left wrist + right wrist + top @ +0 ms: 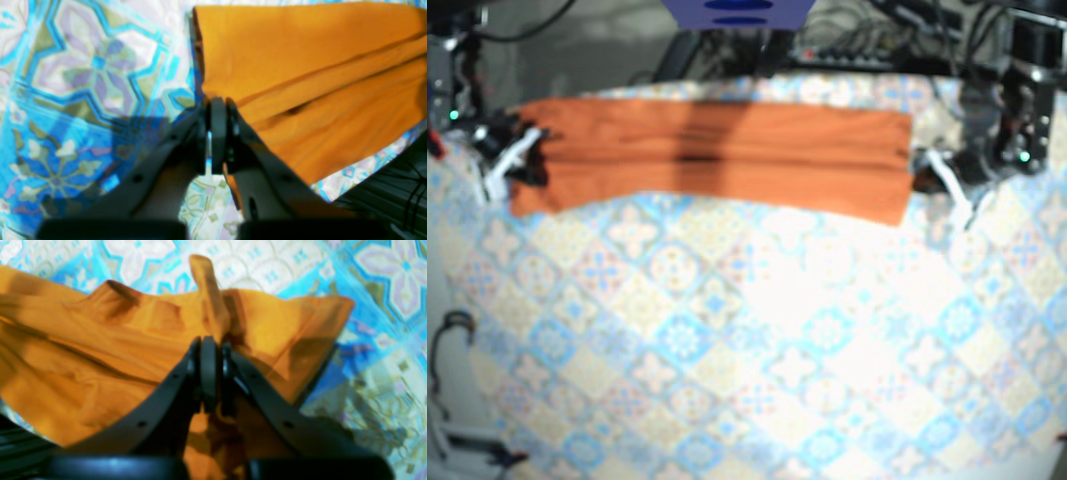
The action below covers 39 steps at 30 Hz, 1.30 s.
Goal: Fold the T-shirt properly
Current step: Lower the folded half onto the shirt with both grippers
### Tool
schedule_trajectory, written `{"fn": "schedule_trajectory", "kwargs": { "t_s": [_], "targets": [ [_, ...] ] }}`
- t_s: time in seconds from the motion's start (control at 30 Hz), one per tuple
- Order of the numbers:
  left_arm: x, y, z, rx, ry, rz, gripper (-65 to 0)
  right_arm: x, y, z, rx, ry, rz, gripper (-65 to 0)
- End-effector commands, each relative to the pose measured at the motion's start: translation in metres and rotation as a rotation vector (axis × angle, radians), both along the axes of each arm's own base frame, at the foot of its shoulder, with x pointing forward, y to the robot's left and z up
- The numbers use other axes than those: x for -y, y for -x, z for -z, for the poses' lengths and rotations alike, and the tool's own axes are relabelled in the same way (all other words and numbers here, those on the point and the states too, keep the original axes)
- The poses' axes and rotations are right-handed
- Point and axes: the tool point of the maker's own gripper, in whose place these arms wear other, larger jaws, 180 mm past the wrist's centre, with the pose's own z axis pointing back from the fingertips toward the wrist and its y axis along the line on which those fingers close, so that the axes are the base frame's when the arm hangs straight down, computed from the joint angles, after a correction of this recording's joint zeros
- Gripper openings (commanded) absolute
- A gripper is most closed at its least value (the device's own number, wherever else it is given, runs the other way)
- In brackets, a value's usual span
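Note:
The orange T-shirt (pixel 707 155) is stretched into a long folded band across the far side of the table. In the left wrist view my left gripper (pixel 218 103) is shut on the edge of the shirt (pixel 300 83), whose cloth runs off to the right. My right gripper (pixel 208 341) is shut on a bunched fold of the shirt (pixel 100 350), and a strip of cloth sticks up past its fingertips. From above, the left gripper (pixel 919 165) holds the band's right end and the right gripper (pixel 529 150) holds its left end.
A patterned blue, white and yellow tablecloth (pixel 757 340) covers the table. Cables and equipment (pixel 877 40) line the far edge. Dark arm hardware (pixel 1007 110) stands at the right, and a cable (pixel 447 340) lies by the left edge.

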Motion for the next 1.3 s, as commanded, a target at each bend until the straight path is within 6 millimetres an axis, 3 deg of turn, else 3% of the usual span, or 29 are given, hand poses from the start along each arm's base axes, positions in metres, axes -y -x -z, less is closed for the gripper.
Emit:
{"fn": "schedule_trajectory", "kwargs": {
  "t_s": [0.0, 0.83, 1.27],
  "targets": [
    [-0.006, -0.009, -0.011, 0.037, -0.005, 0.001, -65.0, 0.009, -0.011, -0.015, 0.051, 0.01, 0.003, -64.4],
    [-0.005, 0.005, -0.004, 0.007, -0.004, 0.003, -65.0, -0.006, -0.001, -0.011, 0.043, -0.017, -0.004, -64.5],
    [-0.003, 0.023, 0.006, -0.033, 0.003, 0.0, -65.0, -0.012, 0.01, -0.003, 0.021, -0.036, 0.007, -64.5]
  ]
}}
